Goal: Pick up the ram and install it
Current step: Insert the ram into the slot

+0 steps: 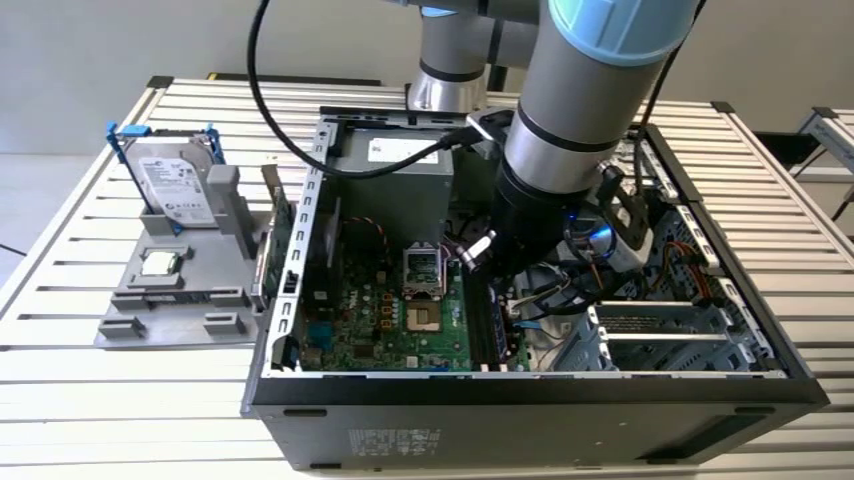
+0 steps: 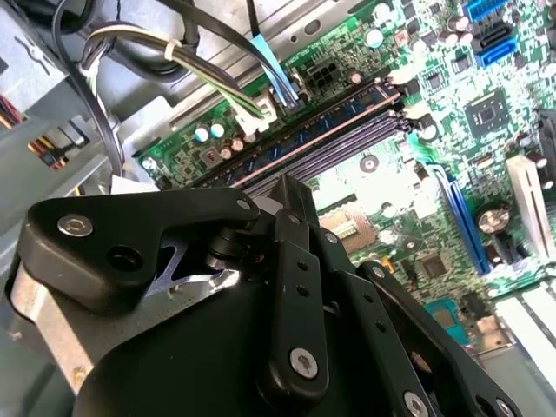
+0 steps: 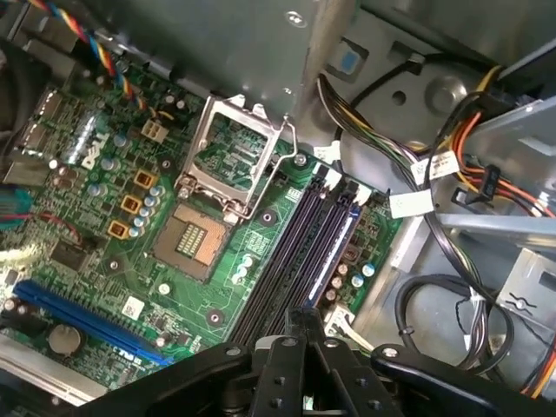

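Exterior view: the arm reaches into the open computer case [image 1: 534, 385]; the gripper [image 1: 483, 258] hangs low over the motherboard [image 1: 387, 320], with the hard drive [image 1: 176, 185] well apart on a grey fixture.
Second wrist view: the gripper [image 2: 287, 187] fingers meet with no gap and hold nothing; the ram [image 2: 313, 130] appears seated in a memory slot just beyond them.
First wrist view: the gripper [image 3: 304, 320] tip is directly over the slots; the ram [image 3: 337, 252] is bluish and edge-on, beside the empty CPU socket [image 3: 195, 239].
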